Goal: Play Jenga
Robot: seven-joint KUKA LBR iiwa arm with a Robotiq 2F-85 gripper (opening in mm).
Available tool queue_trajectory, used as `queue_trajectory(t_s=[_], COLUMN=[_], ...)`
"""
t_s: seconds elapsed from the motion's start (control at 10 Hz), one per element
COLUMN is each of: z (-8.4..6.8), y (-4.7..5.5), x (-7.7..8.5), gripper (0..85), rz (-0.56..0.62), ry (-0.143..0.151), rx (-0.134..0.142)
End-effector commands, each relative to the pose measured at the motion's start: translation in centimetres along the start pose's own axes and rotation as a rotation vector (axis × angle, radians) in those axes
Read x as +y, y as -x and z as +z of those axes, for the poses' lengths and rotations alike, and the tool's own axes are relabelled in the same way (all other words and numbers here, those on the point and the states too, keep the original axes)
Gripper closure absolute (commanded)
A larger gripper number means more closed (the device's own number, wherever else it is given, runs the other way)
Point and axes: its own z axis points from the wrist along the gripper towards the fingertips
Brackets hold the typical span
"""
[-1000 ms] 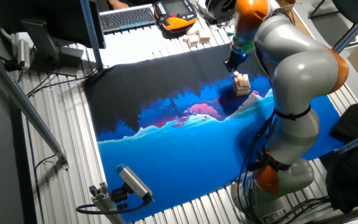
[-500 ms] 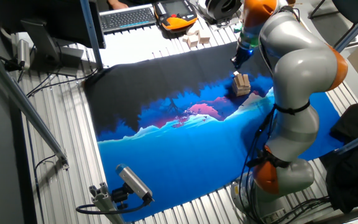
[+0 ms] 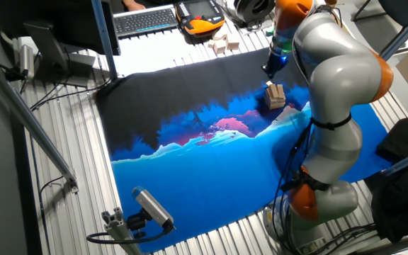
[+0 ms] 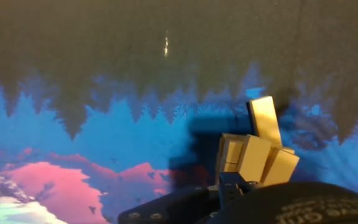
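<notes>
The Jenga tower (image 3: 275,95) is a small stack of pale tan wooden blocks on the dark upper part of the blue mountain-print mat (image 3: 197,170), at the far right. One block stands tilted on top of it. My gripper (image 3: 268,70) hangs just above and behind the tower, apart from it. In the hand view the tower (image 4: 257,151) sits low and right, right behind the dark gripper body (image 4: 229,190). The fingers show too little to tell whether they are open or shut. Nothing is seen held.
Several loose wooden blocks (image 3: 222,44) lie behind the mat. A keyboard (image 3: 145,19) and an orange-black pendant (image 3: 200,15) are at the back edge. A camera on a stand (image 3: 151,207) sits at the front left. A black bag (image 3: 406,145) lies at the right.
The gripper has moved slightly up and to the right, away from the tower's top. The tower has not moved.
</notes>
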Motion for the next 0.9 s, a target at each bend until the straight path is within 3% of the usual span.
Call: queue_trajectory(t_s=[0.0, 0.1, 0.2, 0.3, 0.6, 0.8], z=[0.0, 0.0, 0.0, 0.5, 1.1, 1.9], y=[0.0, 0.0, 0.0, 0.4, 1.8, 2.8], x=[0.0, 0.0, 0.0, -1.0, -2.7, -3.4], gripper=[68.0, 68.0, 51.0, 51.0, 51.0, 51.0], rz=[0.005, -0.002, -0.013, -0.019, -0.032, -0.04], ry=[-0.002, -0.011, -0.012, 0.001, 0.008, 0.006], rx=[-0.006, -0.011, -0.017, -0.028, -0.027, -0.041])
